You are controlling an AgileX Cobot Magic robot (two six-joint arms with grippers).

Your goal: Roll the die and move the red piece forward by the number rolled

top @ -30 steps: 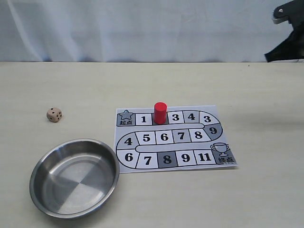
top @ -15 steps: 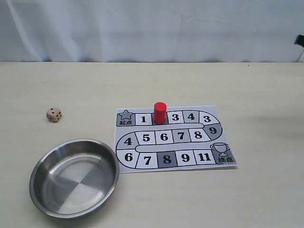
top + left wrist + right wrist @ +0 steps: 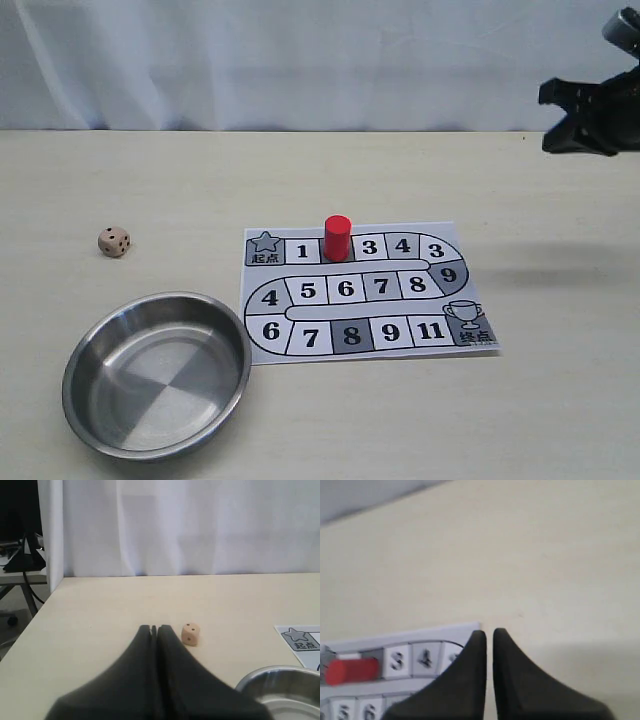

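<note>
The die lies on the table left of the board, beyond the bowl; the left wrist view shows the die just past my left gripper, a little to one side. That gripper is shut and empty, and it is out of the exterior view. The red piece stands upright on the board, on the square between 1 and 3. My right gripper hangs high at the far right, well off the board. In its wrist view the right gripper is shut to a thin slit and holds nothing; the red piece is far off.
A steel bowl sits at the front left, near the board's left edge; its rim shows in the left wrist view. A white curtain backs the table. The table's left edge is near the left arm.
The right gripper, at the top right corner a second ago, nearly left the view, then came back lower at the right edge. Die, red piece and bowl have not moved.
</note>
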